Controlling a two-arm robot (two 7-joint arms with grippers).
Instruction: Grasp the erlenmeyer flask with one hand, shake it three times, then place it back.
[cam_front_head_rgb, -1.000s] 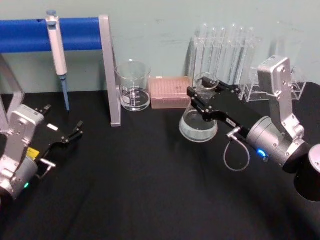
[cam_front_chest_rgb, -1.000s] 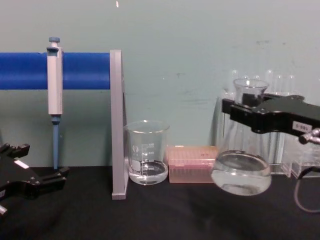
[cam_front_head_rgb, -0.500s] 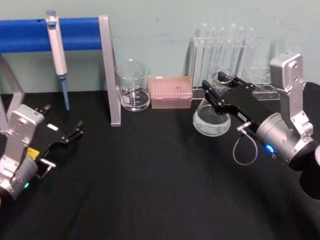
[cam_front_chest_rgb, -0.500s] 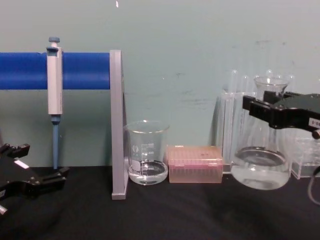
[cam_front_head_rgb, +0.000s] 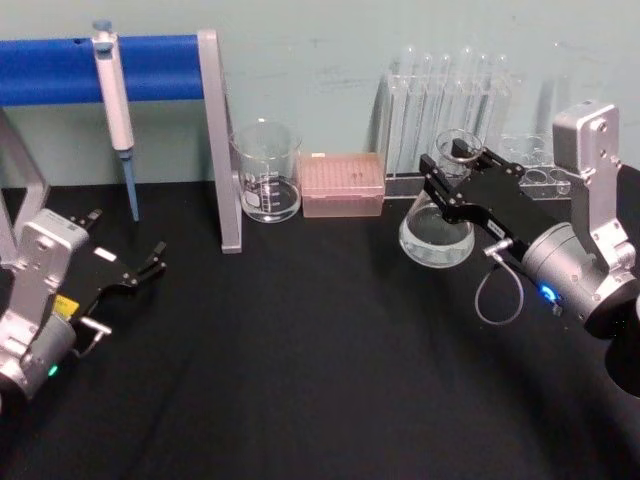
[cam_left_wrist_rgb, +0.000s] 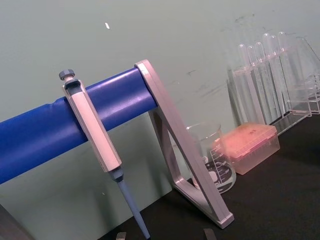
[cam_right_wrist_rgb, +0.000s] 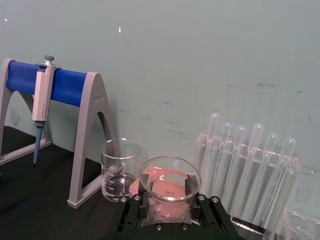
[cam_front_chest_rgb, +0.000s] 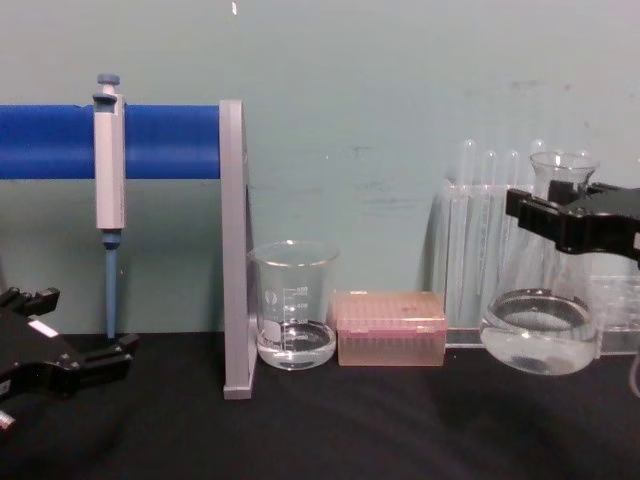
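My black worktop (cam_front_head_rgb: 300, 400) fills the near ground in the head view, ending at a pale green wall. At the far left stands the blue-barred stand (cam_front_head_rgb: 160, 66) on its grey frame.

My right arm reaches in from the right edge, and its gripper (cam_front_head_rgb: 449, 166) is closed around the flask's neck, one black jaw on each side just under the flared rim. The right wrist view looks forward over that rim between the jaws.

My left arm sits parked at the near left. Its gripper (cam_front_head_rgb: 152, 262) lies low over the worktop with the jaws parted and nothing between them.

The tube rack (cam_front_head_rgb: 450, 92) stands against the wall at the far right.

The flask (cam_front_head_rgb: 436, 236) hangs in front of that rack and to the right of the pink box, close to upright, with clear liquid pooled in its wide base. From the chest view its base sits low at the worktop, and I cannot tell whether it touches.

The beaker (cam_front_head_rgb: 266, 172) stands just right of the stand's grey leg, the pink box (cam_front_head_rgb: 342, 184) right beside it. The pipette (cam_front_head_rgb: 115, 110) hangs from the blue bar, tip down.
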